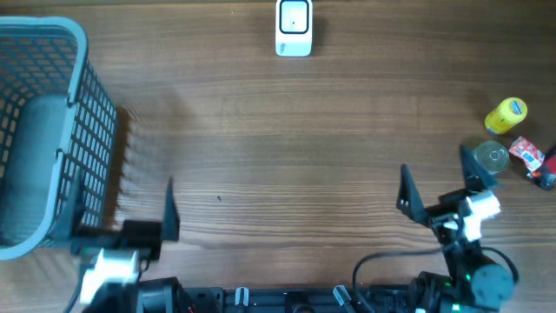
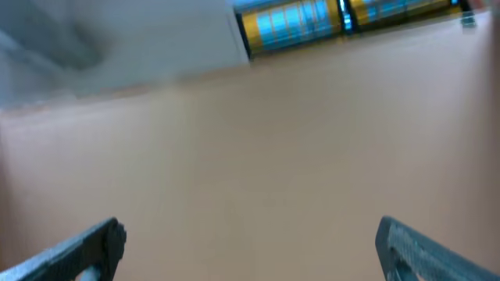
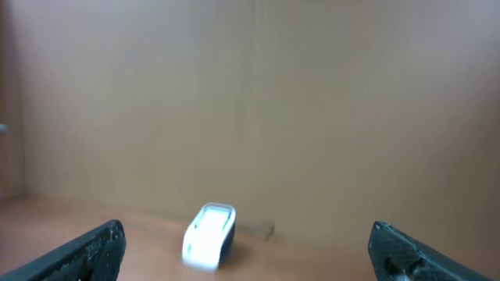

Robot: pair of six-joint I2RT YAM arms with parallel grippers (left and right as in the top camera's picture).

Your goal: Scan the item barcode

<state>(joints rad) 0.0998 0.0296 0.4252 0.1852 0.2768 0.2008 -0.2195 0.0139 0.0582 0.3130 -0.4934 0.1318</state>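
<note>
The items to scan sit in a small cluster at the right edge of the tabletop [image 1: 261,156]: a yellow bottle [image 1: 507,116] farthest back, a round clear jar [image 1: 493,157] in front of it, and a red packet [image 1: 526,152] just beside the jar, near the table's edge. The right fingers [image 1: 406,189] stand spread wide with nothing between them, high above the right side of the tabletop. Their outer tip is well above the height of the jar, and the bottle and packet lie apart from them, farther right. The white scanner [image 1: 294,28] stands at the far middle of the tabletop, well apart from both arms, and in the right wrist view it shows ahead, between the two finger tips. The left fingers [image 2: 86,251] are likewise spread and empty over bare wood, close to the grey mesh basket [image 1: 82,104] at the left, well apart from the items
</note>
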